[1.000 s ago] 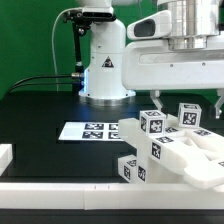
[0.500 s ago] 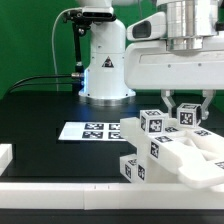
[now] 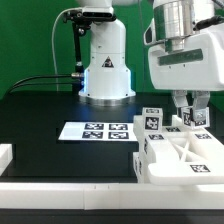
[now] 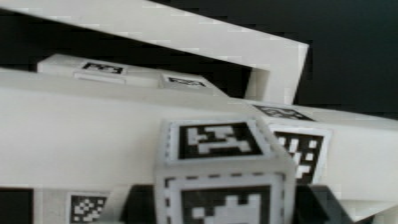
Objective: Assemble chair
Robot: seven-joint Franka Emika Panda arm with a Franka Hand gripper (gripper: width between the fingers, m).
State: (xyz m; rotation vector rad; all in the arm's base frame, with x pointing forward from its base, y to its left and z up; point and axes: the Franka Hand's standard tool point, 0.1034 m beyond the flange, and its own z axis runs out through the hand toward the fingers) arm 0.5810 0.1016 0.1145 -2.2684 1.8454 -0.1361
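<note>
Bright, even overhead light with soft shadows; the wrist view is blurred and grainy.

Chair [image 3: 185,155] – smooth white plastic, faintly glossy, table [image 3: 40,115] – matt black, marker board [image 3: 97,130] – flat, matt white

Robotics lab, green backdrop [image 3: 30,40], black table [image 3: 40,110], marker board [image 3: 100,130], robot base [image 3: 105,75]

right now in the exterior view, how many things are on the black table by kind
chair assembly of joined white parts: 1
marker board: 1
white rail at the table's edge: 1
gripper, closed on a tagged part of the chair: 1
total: 4
</note>
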